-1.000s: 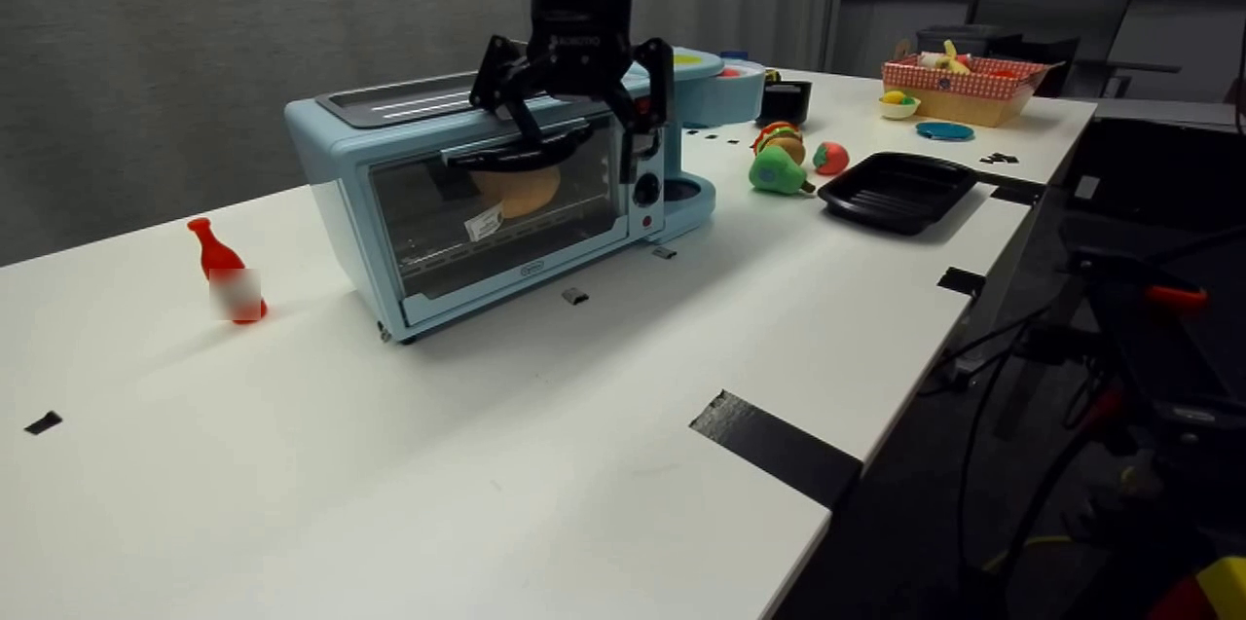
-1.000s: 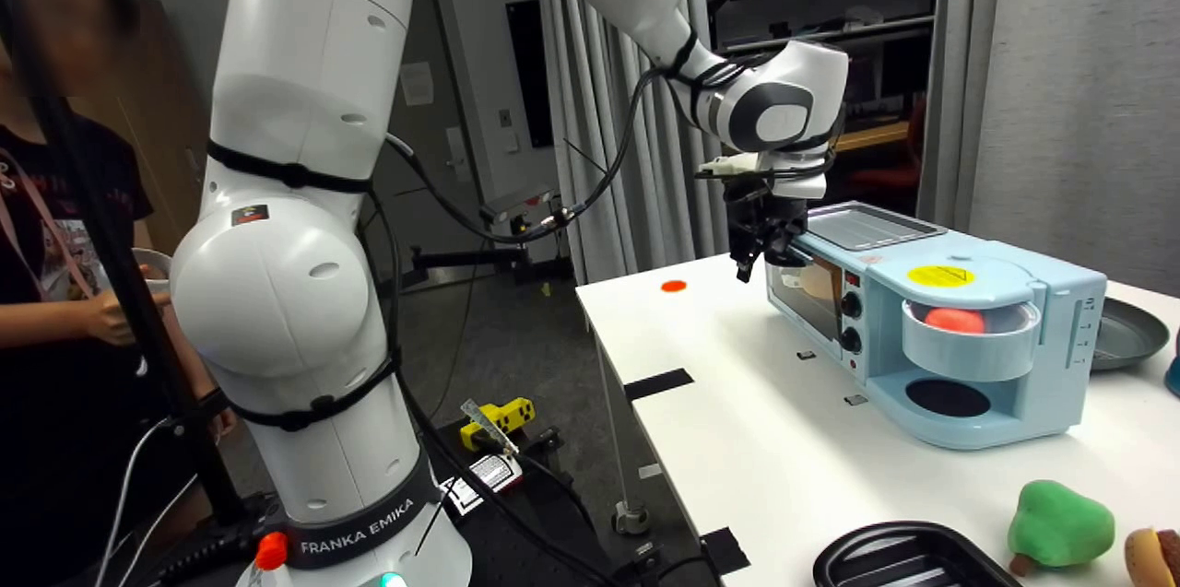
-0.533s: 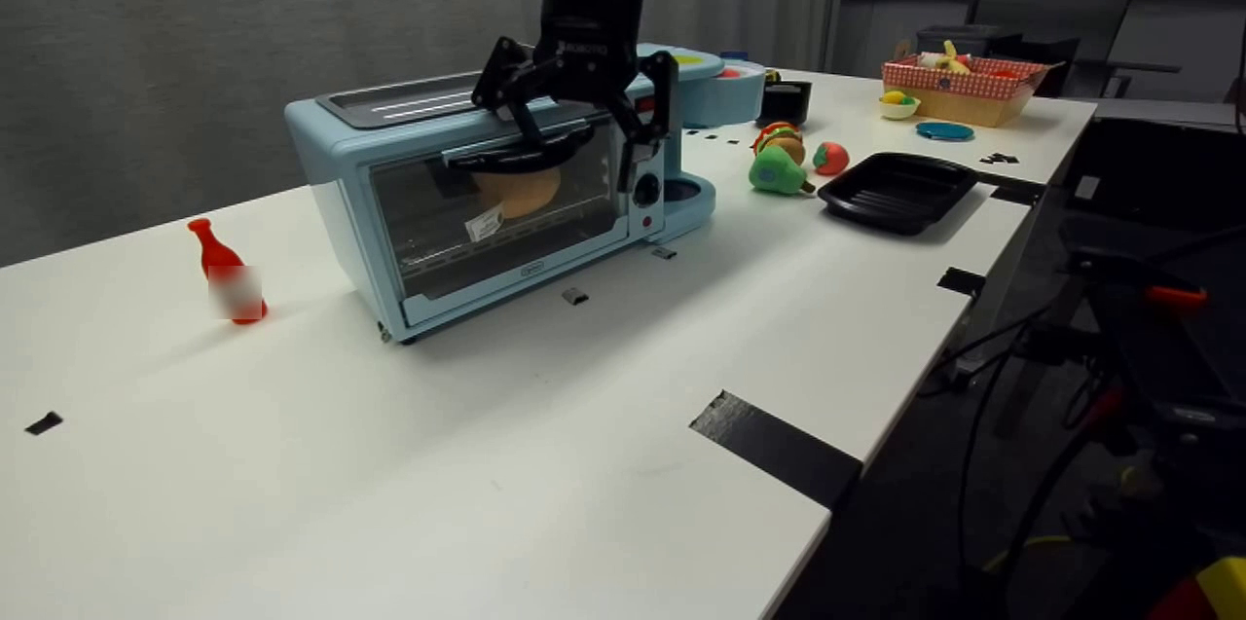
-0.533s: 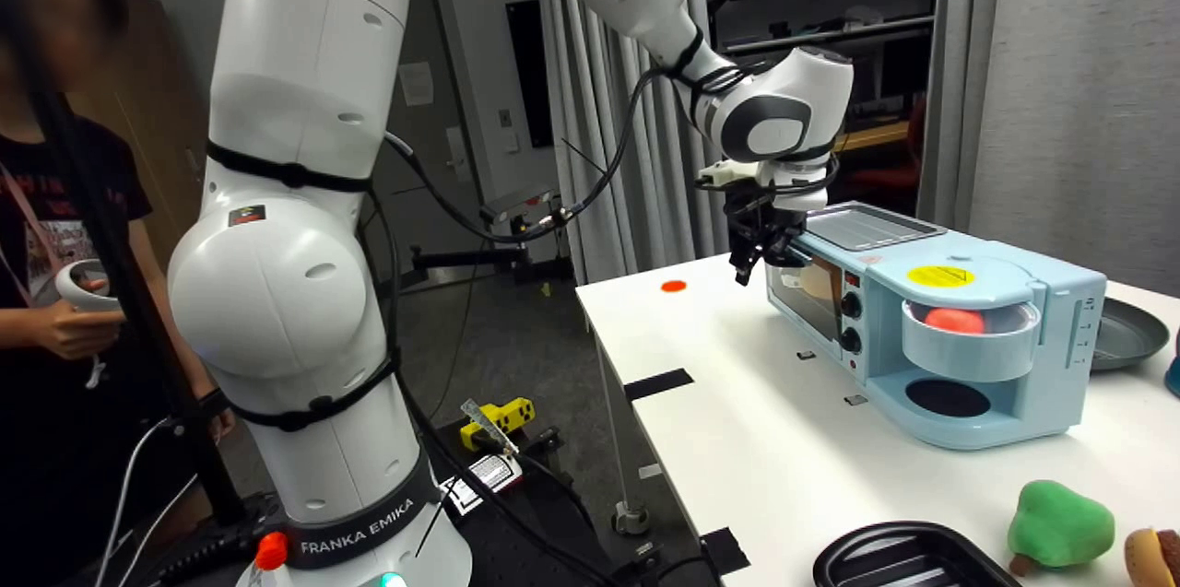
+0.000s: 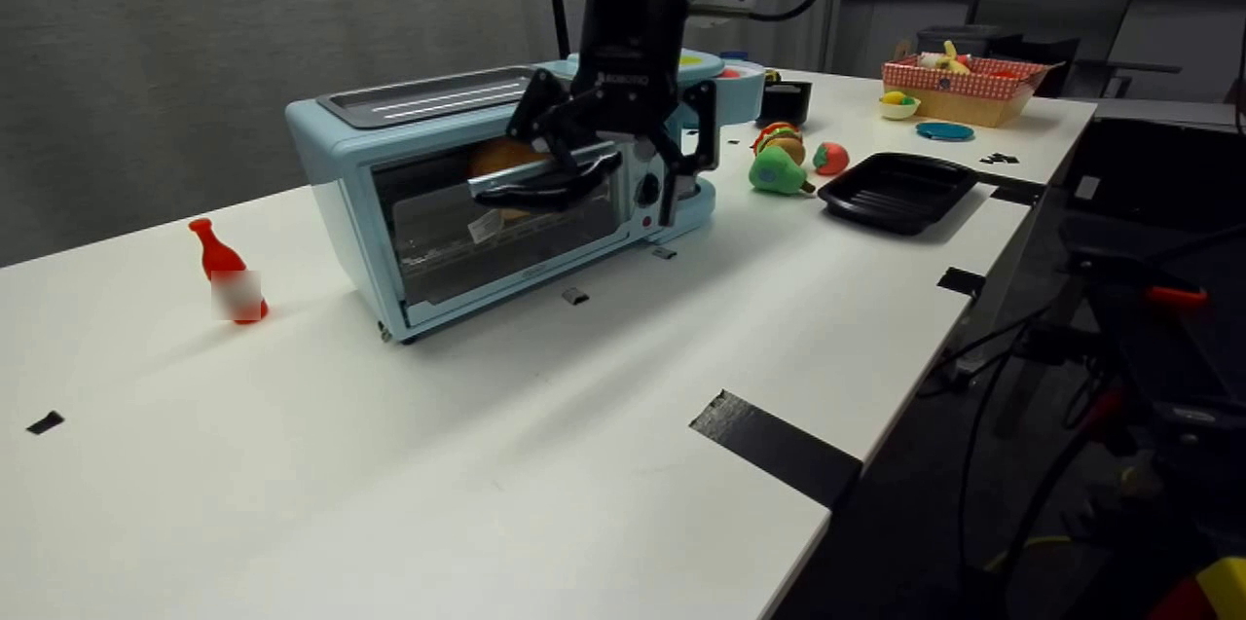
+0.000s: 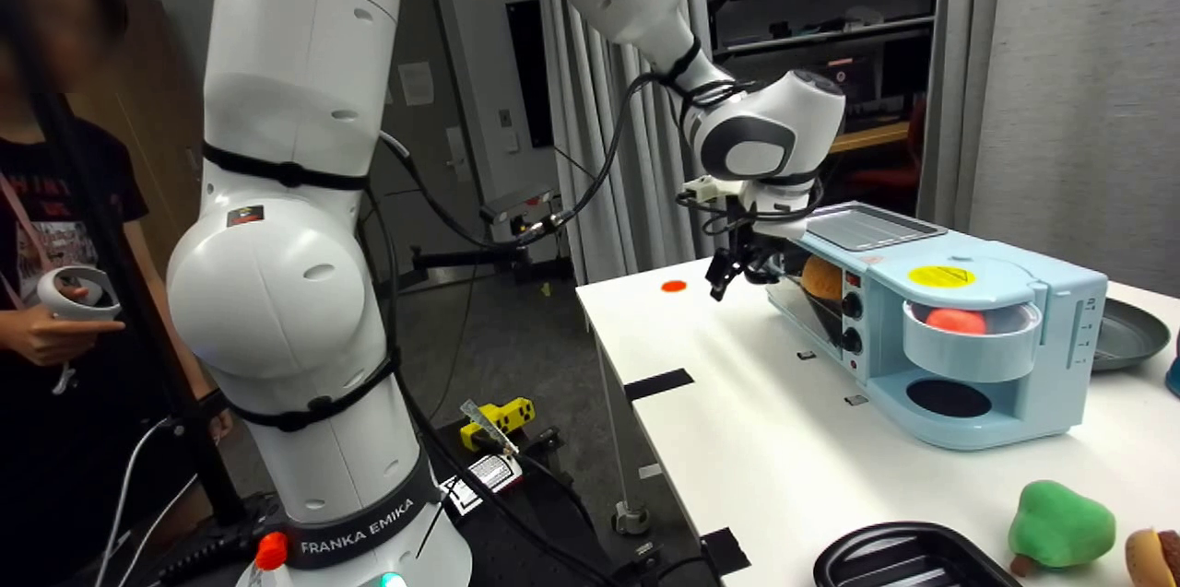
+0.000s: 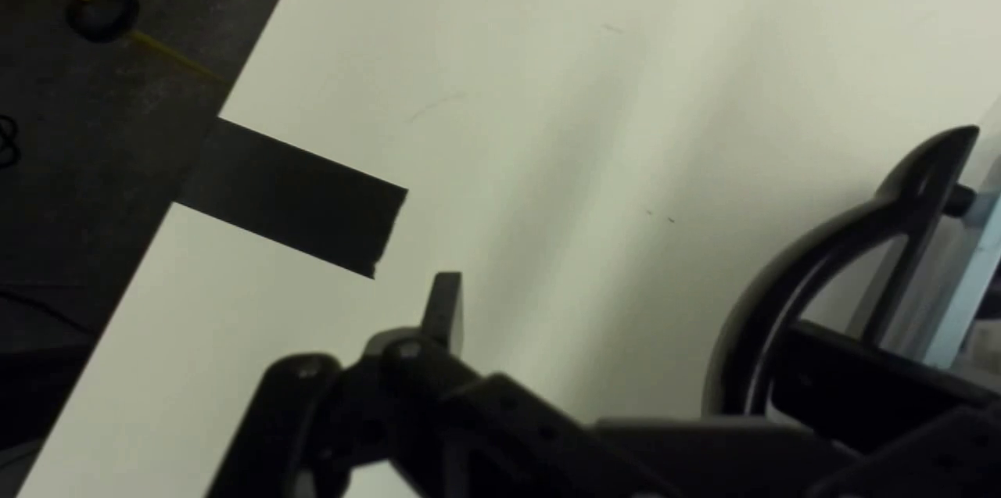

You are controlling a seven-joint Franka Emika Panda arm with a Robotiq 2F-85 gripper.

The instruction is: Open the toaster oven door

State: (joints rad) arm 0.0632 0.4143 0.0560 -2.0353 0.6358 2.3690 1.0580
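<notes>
Tool point(image 5: 621, 192) spread, oven door point(image 5: 462, 260) tilted outward, long axis level.

The light blue toaster oven point(image 6: 887, 329), boxy and metal-topped, stands upright on the white table point(image 5: 584, 464) with its glass-windowed door point(image 5: 531, 248) partly open, the upper edge and dark curved handle point(image 5: 521, 194) tilted outward, though how wide is hard to judge.

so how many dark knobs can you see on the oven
2, both on the front of the oven in an exterior view: the upper knob, and the lower knob just below it. Any on sides facing away would be hidden.
</notes>
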